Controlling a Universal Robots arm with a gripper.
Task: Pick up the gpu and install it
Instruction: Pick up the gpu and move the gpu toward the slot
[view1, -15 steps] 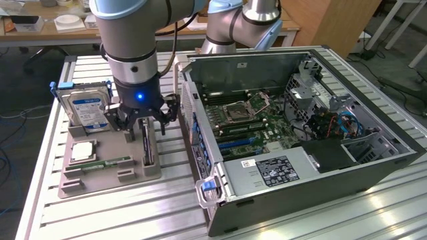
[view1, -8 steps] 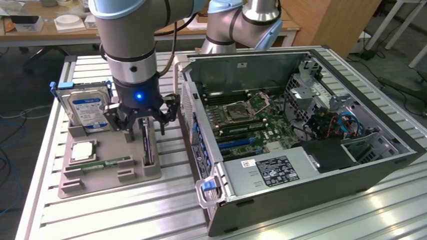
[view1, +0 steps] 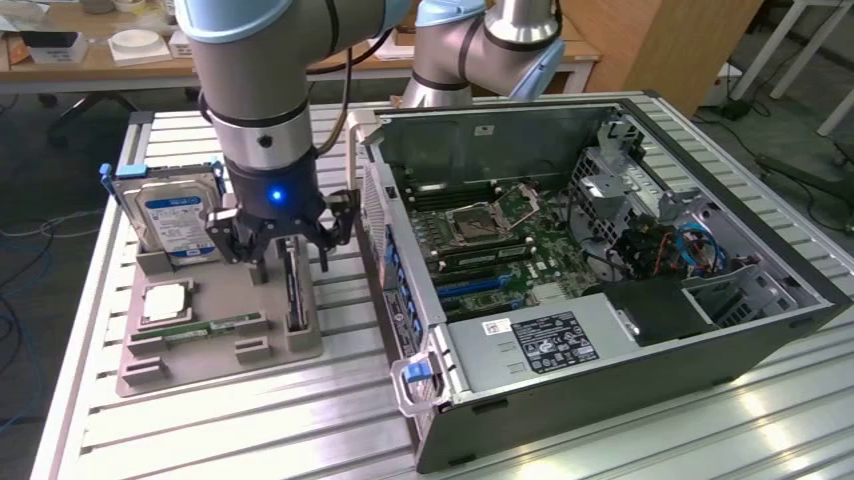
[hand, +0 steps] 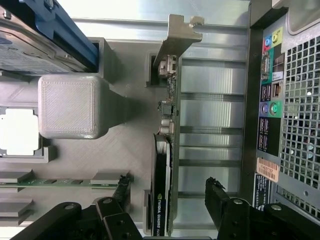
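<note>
On the slatted metal table (view1: 174, 440), largest of all: computer case (view1: 601, 405), laid on its side, panel off, board and slots bared. Next in bulk, robot arm (view1: 260, 90), hanging straight down over the grey parts holder (view1: 247, 300), just beside the case on the exterior view's left. Upright at the holder's end farther from the exterior camera, silver hard drive (view1: 174, 215) with blue label. Then the gpu (hand: 162, 180), standing on edge in its holder slot, pale bracket (hand: 177, 37) at one end, not yet lifted. Around it, the gripper (view1: 286, 262), spread wide, one finger on each side of the card, apart from both faces, grasping nothing. Smallest, at the holder's nearer end: pale square chip (view1: 167, 300), lying flat, and green memory stick (view1: 214, 327), standing on its long edge. Judged to be the pick-up step, right at the point of grasp, install untouched. Calls for squeezing evenly on both faces, square to the card, clear of the holder walls, before any lift
</note>
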